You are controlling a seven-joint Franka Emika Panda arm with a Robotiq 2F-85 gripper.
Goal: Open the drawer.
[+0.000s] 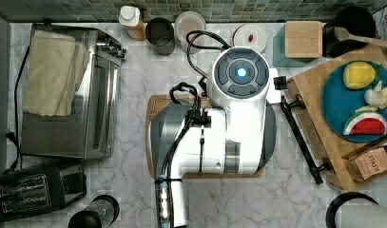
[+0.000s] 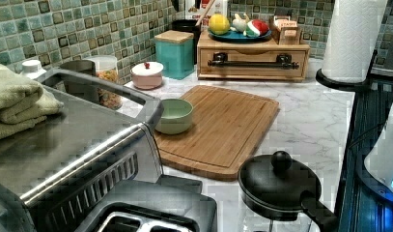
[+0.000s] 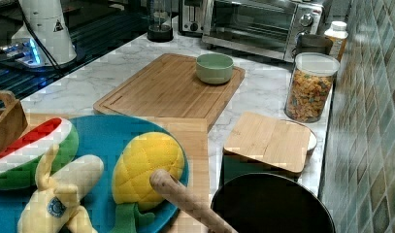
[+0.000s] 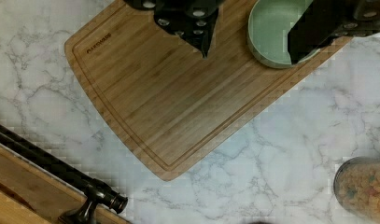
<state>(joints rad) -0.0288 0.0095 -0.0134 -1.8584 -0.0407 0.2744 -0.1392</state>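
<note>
Drawer: wide light-bamboo drawer (image 2: pixel 252 57) w/ long black bar handle (image 2: pixel 252 62) is being seen at the far end of the bench in the left view, front sitting flush w/ its wooden case, i.e. closed; in the top view it is lying at the top view's right, handle (image 1: pixel 300 138) running diagonally.
On top of case: round blue plate (image 1: pixel 342 104) is carrying plush fruit – yellow pineapple (image 3: pixel 146 164), watermelon slice (image 3: pixel 32 150), banana (image 3: pixel 64 191).
Jaws: black two-finger jaws (image 4: pixel 247 32) are being held above the flat rounded-corner bamboo cutting board (image 4: pixel 178 93), fingers (image 4: pixel 192 21) spread apart, nothing being grasped; well apart from the handle (image 4: pixel 52 172).
Arm: white robot arm (image 1: pixel 229 123) is being seen over the board in the top view.
Bowl: small pale-green ceramic bowl (image 2: pixel 174 116) is sitting on the board, near its edge towards the left view's left.
Bench: white marble-pattern bench (image 2: pixel 310 121) is bearing everything.
Nearby: teal canister w/ square wooden lid (image 2: pixel 174 52) is standing just beside the drawer case at the left view's left; clear jar of cereal (image 3: pixel 309 87) and silver toaster oven (image 3: pixel 263 22) are standing along the tiled wall.
</note>
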